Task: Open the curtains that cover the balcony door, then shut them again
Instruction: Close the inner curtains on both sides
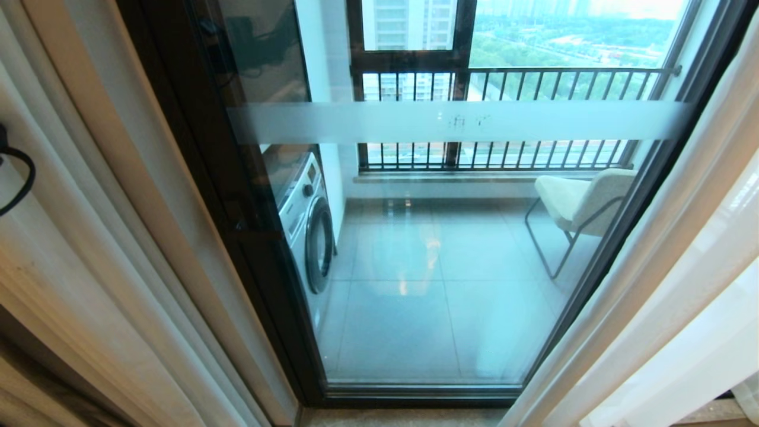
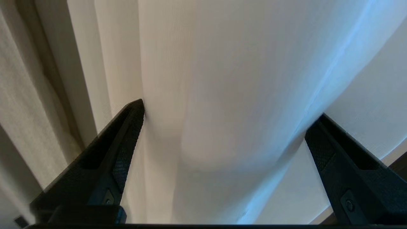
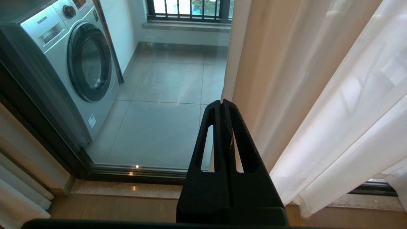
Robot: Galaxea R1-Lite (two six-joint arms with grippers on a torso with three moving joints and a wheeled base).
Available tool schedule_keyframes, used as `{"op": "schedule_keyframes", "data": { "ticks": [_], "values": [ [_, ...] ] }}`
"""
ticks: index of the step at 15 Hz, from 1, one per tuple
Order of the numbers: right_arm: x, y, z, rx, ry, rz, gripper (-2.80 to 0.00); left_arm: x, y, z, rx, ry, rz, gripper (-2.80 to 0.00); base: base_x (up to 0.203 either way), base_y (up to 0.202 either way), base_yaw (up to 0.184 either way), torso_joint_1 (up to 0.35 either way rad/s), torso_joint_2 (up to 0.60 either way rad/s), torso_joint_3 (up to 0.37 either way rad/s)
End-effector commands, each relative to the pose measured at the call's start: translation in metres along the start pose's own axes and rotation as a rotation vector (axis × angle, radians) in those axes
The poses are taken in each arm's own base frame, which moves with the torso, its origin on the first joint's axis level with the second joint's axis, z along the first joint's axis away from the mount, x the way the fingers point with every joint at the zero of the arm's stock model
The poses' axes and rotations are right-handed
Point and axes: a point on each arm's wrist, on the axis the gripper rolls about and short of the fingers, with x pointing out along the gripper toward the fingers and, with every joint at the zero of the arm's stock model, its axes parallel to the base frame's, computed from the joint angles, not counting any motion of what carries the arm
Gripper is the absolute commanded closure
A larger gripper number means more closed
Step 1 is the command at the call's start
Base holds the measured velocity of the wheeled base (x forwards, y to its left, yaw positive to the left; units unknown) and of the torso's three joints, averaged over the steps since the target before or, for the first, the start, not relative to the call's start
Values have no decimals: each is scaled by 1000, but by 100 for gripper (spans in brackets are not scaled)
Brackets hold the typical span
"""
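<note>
The balcony door (image 1: 450, 121), black-framed glass with a frosted stripe, stands uncovered in the middle of the head view. The sheer white curtains hang drawn to each side, one panel at the left (image 1: 71, 279) and one at the right (image 1: 682, 267). My left gripper (image 2: 230, 111) is open and pressed close against a curtain (image 2: 222, 63); a soft fold bulges between its wide-apart fingers. It is outside the head view. My right gripper (image 3: 221, 101) is shut on nothing, held low in front of the door glass (image 3: 159, 127) beside the right curtain (image 3: 349, 111).
Behind the glass are a washing machine (image 1: 308, 225), a pale chair (image 1: 584, 198) and a black-barred railing (image 1: 516, 83). A beige drape (image 3: 270, 63) hangs next to the right sheer panel. A stone sill (image 3: 127, 189) runs along the door's foot. A black cable (image 1: 18, 178) shows at far left.
</note>
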Motion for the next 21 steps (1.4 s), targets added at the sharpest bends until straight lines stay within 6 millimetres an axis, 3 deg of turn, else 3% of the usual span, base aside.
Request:
{"op": "schedule_keyframes", "data": {
  "ticks": [1, 16, 21],
  "values": [
    [0, 0, 0, 0, -1, 1, 0, 3, -1, -3, -4, -11, -4, 0, 0, 0, 0, 0, 0, 0],
    [-1, 0, 0, -1, -7, 0, 0, -6, -18, 7, 38, -57, -74, 0, 0, 0, 0, 0, 0, 0],
    [-1, 0, 0, -1, -18, 0, 0, -31, -26, 28, 14, -102, -216, 0, 0, 0, 0, 0, 0, 0]
  ]
}}
